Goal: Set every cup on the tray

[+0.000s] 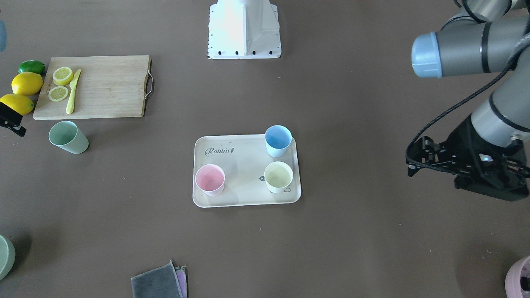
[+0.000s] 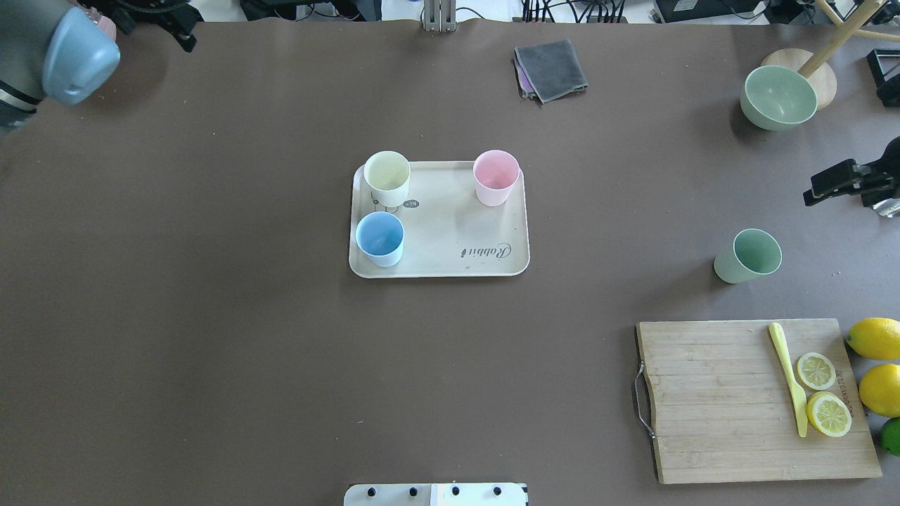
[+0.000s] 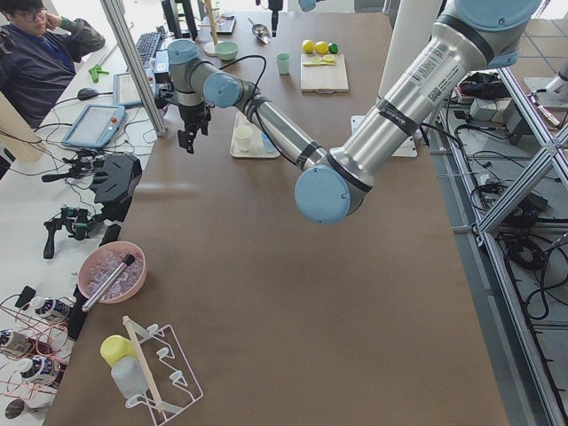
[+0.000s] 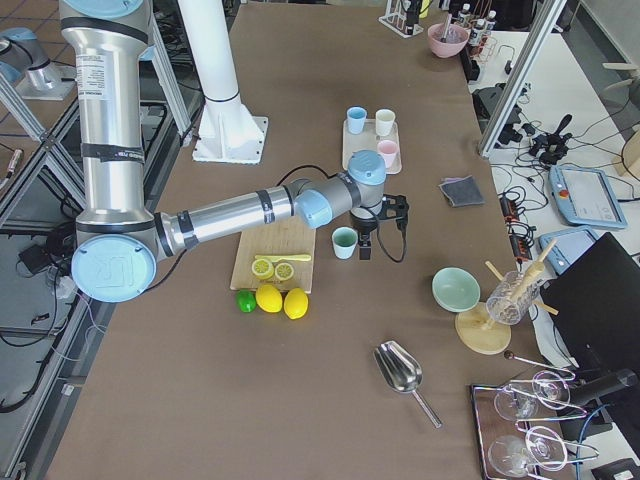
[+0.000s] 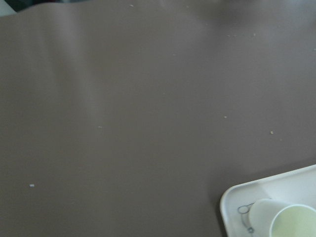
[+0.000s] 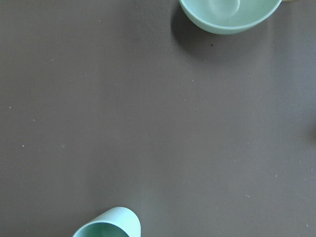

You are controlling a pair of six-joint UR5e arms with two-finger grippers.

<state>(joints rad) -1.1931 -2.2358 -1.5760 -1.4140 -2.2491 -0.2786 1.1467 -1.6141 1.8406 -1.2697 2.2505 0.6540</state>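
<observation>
3 matte cups (image 2: 380, 237) upright on cream tray (image 2: 443, 226); sage cup (image 2: 749, 256) apart.

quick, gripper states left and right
left gripper: empty, open
right gripper: empty, open

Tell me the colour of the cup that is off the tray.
Sage green. The cup shows best in the overhead view.

Cream tray (image 2: 450, 228) with rounded corners and "Rabbit" lettering, lying flat. Three cups stand upright and empty on it: blue cup (image 2: 380, 239) and yellow cup (image 2: 387, 179) together at one end, pink cup (image 2: 496, 177) at the other. The green cup (image 2: 748, 256) is upright too, well off the tray.
</observation>
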